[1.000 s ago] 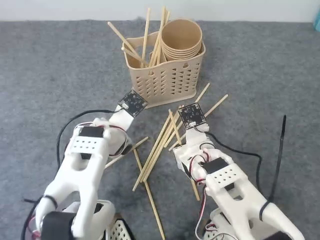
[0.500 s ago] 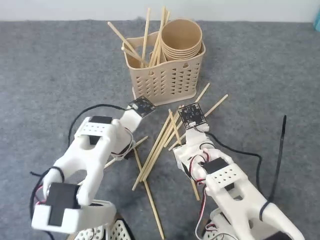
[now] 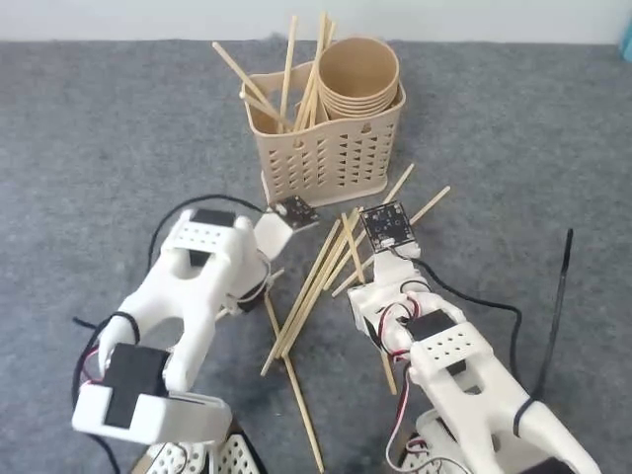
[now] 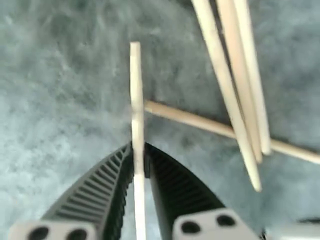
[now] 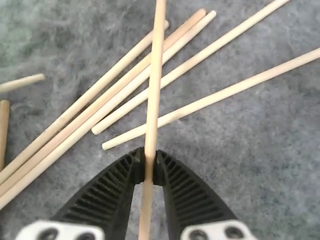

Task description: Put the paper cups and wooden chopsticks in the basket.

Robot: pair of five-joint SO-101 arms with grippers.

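Left hand (image 4: 138, 152) pinches a chopstick (image 4: 135, 90); right hand (image 5: 148, 167) pinches another chopstick (image 5: 155, 75); high view: cups (image 3: 360, 71) in basket (image 3: 326, 163).

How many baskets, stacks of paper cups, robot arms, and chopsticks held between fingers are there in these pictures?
Beige perforated plastic basket: 1
Stack of brown paper cups: 1
White robot arms: 2
Gripped wooden chopsticks: 2, one in the left gripper, one in the right gripper
Total: 6

We see a grey, felt-like mat (image 3: 89, 128) as the working ground, under soft, even light; along its far edge we note a pale wall strip (image 3: 118, 18) and a teal corner (image 3: 627, 39).
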